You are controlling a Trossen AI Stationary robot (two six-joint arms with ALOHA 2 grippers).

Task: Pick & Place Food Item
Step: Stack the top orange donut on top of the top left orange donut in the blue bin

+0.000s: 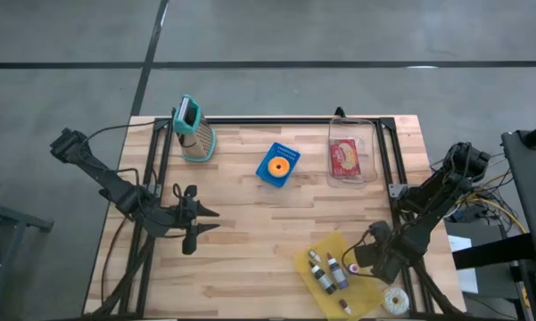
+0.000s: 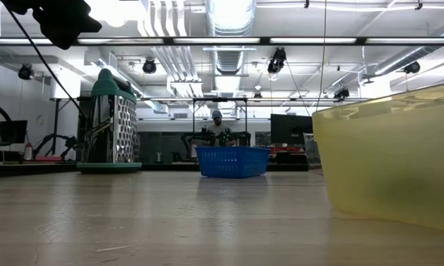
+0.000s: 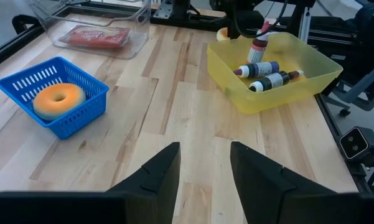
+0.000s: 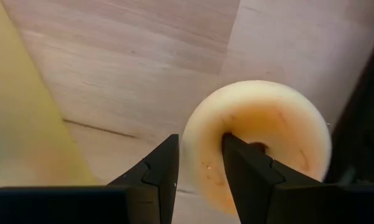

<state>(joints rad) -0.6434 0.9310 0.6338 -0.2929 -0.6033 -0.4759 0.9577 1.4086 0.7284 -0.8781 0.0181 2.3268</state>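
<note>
A cream doughnut [image 4: 267,124] lies near the table's near right corner [image 1: 394,299], beside the yellow bin [image 1: 314,257]. My right gripper [image 4: 200,138] points down over it and is part open around its ring. It shows in the high view [image 1: 385,267]. An orange doughnut [image 3: 60,99] sits in a blue basket [image 1: 266,175] at mid-table. My left gripper [image 3: 204,146] hangs open at the left [image 1: 196,220], above bare wood, holding nothing. My right gripper has one side of the cream doughnut's ring [image 4: 202,155] between its two fingers. One finger [image 4: 249,174] stands in the hole and the other at the outer rim. The fingers come from above, pointing down. I cannot tell whether the doughnut is lifted off the wood.
The yellow bin [image 3: 280,93] holds several small bottles. A clear container [image 1: 367,153] with a red packet stands at the far right and a teal grater [image 1: 194,129] at the far left. Black rails run along the table's left, far and right sides.
</note>
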